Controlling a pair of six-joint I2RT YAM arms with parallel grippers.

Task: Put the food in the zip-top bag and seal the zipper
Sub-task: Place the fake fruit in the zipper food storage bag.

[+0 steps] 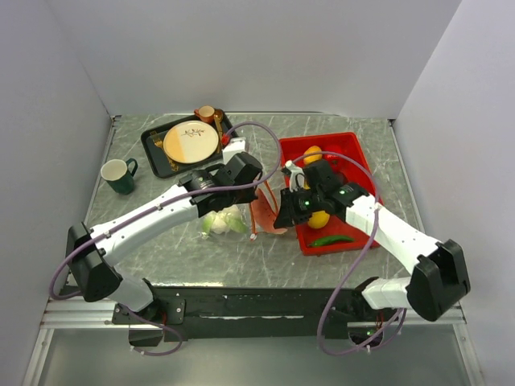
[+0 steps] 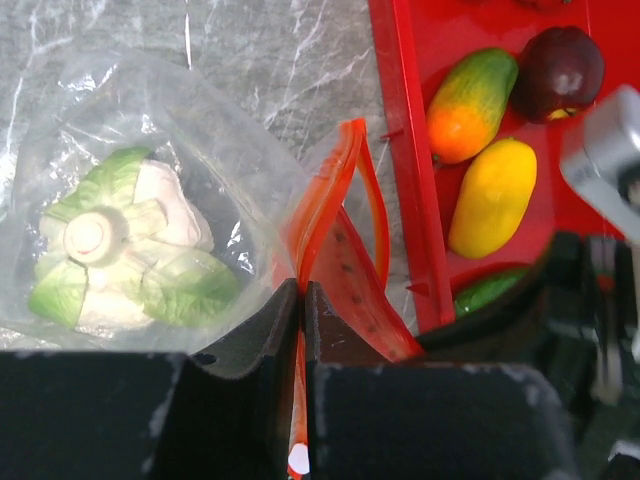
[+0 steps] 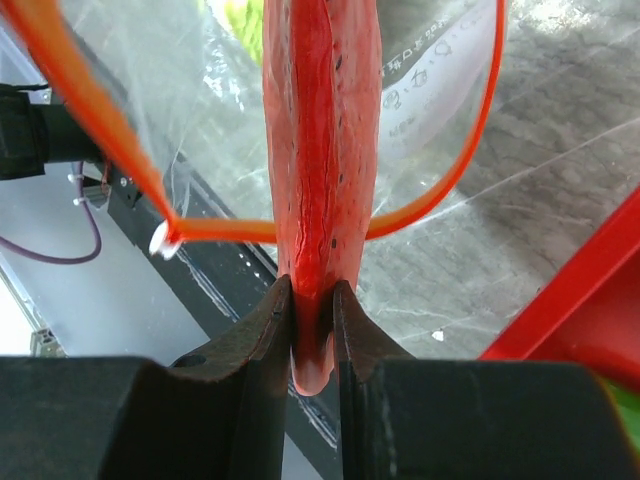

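Note:
The clear zip-top bag (image 1: 225, 219) lies left of the red tray (image 1: 348, 145) with the white-green cauliflower (image 2: 120, 250) inside. My left gripper (image 2: 302, 290) is shut on the orange-red zipper strip (image 2: 372, 190) and holds the mouth open; the white slider (image 2: 298, 460) shows between its fingers. My right gripper (image 3: 312, 290) is shut on the red watermelon slice, which points into the open bag mouth (image 3: 450, 190). On the tray lie the yellow mango (image 2: 492, 198), red-green mango (image 2: 472, 92), dark purple fruit (image 2: 560, 70), green chili (image 2: 490, 290) and orange (image 1: 312, 153).
A black tray (image 1: 154, 149) with a round beige plate (image 1: 191, 141) and a small brown cup (image 1: 206, 113) stands at the back left. A dark green mug (image 1: 121, 174) stands at the left. White walls close in the table.

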